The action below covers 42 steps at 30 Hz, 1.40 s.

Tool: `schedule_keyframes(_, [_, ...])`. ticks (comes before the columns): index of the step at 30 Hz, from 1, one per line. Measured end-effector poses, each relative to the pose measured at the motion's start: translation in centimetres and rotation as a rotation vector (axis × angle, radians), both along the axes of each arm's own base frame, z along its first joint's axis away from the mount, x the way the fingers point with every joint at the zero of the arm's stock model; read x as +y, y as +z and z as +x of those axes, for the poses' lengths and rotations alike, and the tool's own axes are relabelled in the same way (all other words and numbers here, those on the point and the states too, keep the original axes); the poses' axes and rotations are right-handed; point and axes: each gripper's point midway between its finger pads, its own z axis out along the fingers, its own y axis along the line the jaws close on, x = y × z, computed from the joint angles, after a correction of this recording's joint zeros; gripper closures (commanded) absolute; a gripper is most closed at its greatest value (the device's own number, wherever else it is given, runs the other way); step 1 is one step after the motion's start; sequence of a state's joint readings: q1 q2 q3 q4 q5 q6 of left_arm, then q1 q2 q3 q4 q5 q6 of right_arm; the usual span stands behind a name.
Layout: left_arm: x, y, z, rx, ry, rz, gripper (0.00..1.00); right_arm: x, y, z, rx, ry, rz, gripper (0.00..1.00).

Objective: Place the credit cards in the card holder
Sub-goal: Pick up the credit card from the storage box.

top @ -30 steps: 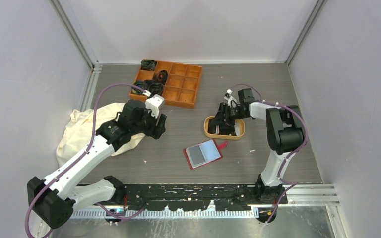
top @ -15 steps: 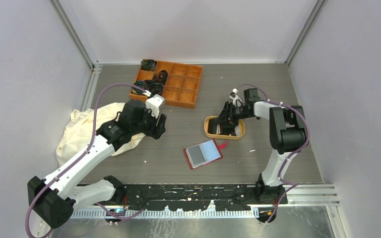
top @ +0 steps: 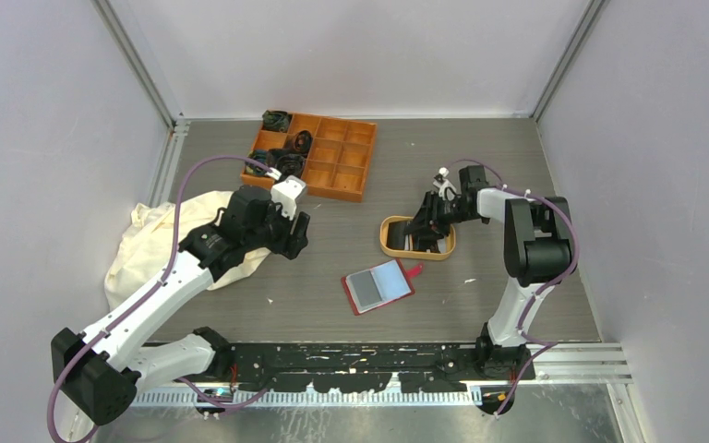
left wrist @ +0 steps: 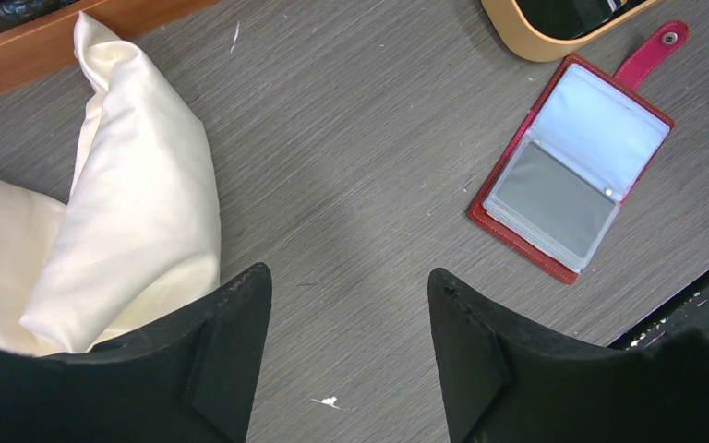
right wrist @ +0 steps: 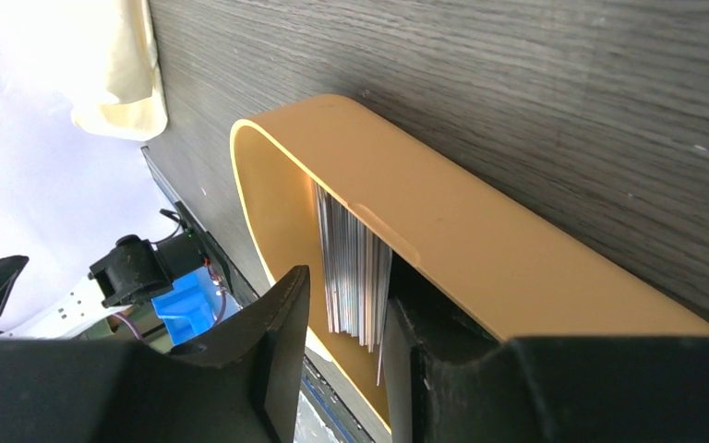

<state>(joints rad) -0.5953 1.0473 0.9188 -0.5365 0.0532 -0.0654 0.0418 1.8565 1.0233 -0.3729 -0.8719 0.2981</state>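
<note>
Right hand [right wrist: 349, 314]: lowered into the tan oval tray [right wrist: 443, 212], one finger on each side of the credit cards [right wrist: 355, 258], which stand on edge as a stack against the tray wall; whether the fingers press the stack cannot be told.
Left hand [left wrist: 346, 341]: fingers spread, nothing between them, above bare desk [top: 332, 231] beside the cream cloth [left wrist: 138, 203].
Card holder [top: 378, 286]: red, lying open flat on the desk, grey and light-blue pockets up, snap tab pointing toward the tray; near the tray, apart from both hands.
Orange compartment box [top: 346, 175]: at the far side of the desk, dark items in its left cells.
</note>
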Motion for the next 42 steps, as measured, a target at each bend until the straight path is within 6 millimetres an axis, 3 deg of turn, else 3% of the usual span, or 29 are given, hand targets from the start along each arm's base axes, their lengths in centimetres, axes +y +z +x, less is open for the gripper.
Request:
schedule_keyframes(10, [0.0,0.0,0.0,0.000,0.000,0.000,0.37,-1.0,-0.2,0.2,0.010,-0.026,-0.015,0.76])
schedule_keyframes(19, [0.0,0.0,0.0,0.000,0.000,0.000,0.37,-2.4,0.6,0.7,-0.010,-0.067,-0.023,0.98])
schedule_keyframes(25, [0.0,0.0,0.0,0.001,-0.001,-0.001,0.36,-3.4,1.6,0.7,-0.045,-0.078,-0.066,0.99])
schedule_keyframes(30, [-0.7,0.1,-0.4,0.015,-0.032,-0.026,0.33,-4.2,3.9,0.8,-0.133,-0.071,-0.109,0.99])
schedule_keyframes(34, [-2.3,0.3,-1.0,0.055,-0.082,-0.101,0.31,-4.3,6.7,1.0,-0.239,-0.059,-0.113,0.99])
schedule_keyframes(39, [-6.2,0.8,-1.7,0.146,-0.110,-0.347,0.33,-2.6,10.6,0.5,-0.366,0.000,0.007,0.99])
schedule_keyframes(42, [-8.3,-0.5,-2.1,0.183,-0.093,-0.522,0.32,-0.4,11.9,-0.8,-0.427,0.077,0.101,0.98])
